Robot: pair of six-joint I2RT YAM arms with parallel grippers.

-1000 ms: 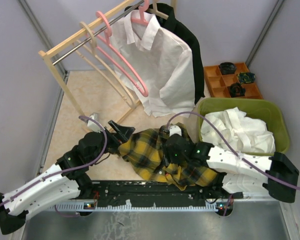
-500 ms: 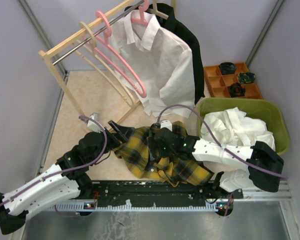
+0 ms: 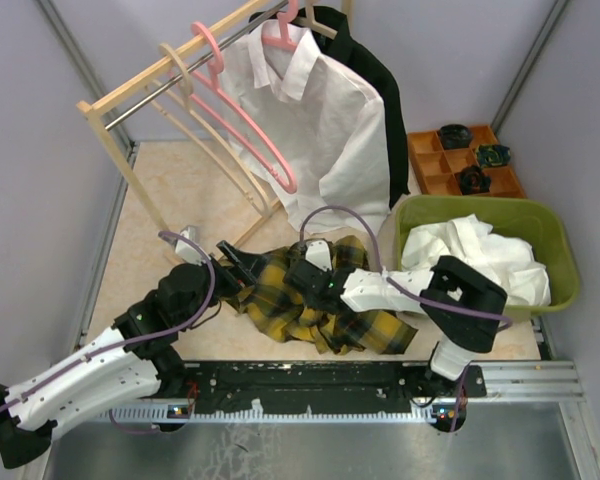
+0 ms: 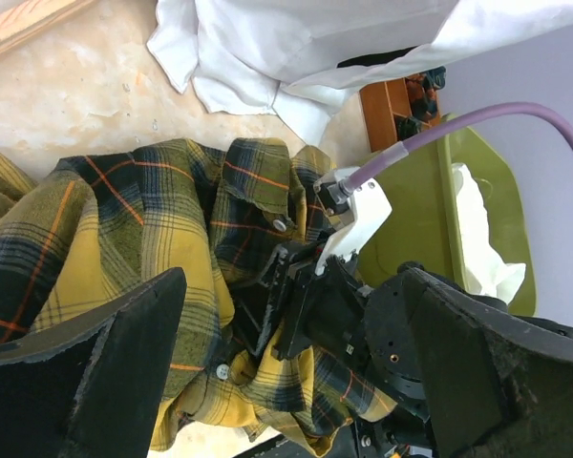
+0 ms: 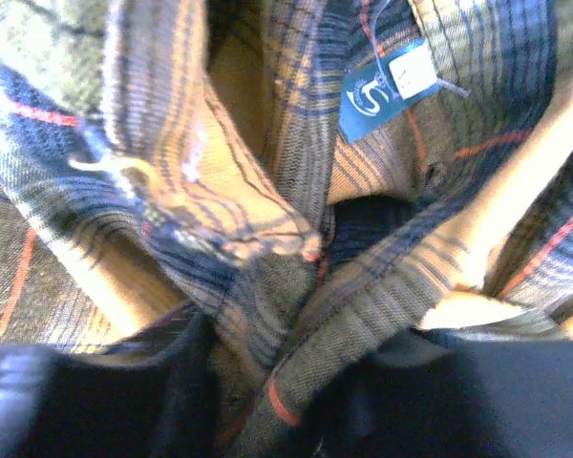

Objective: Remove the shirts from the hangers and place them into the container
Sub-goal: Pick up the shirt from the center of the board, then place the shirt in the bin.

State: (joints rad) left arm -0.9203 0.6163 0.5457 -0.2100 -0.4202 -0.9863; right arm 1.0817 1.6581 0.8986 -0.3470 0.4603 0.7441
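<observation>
Plaid shirt [image 3: 310, 310] crumpled on the table [image 3: 170, 190], caught in the right jaws.

It lies between the two pairs of jaws. The right jaws are clamped on a fold just below the blue collar label [image 5: 387, 91], with cloth pressed between the dark fingers [image 5: 86, 401]. The left jaws stand wide apart just beside the shirt's other edge, gripping nothing. Behind the right jaws, back along that arm, sits the green container [image 3: 570, 270], with a white shirt [image 3: 470, 255] heaped inside.

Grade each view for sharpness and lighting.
Top external: sharp, evenly lit, with soft shadow around the plaid shirt. Left wrist: cloth crisp; the left tool has dark, soft-edged fingers near the lens. Right wrist: overall blur, bright patches on the plaid, the right tool a dark smear.
</observation>
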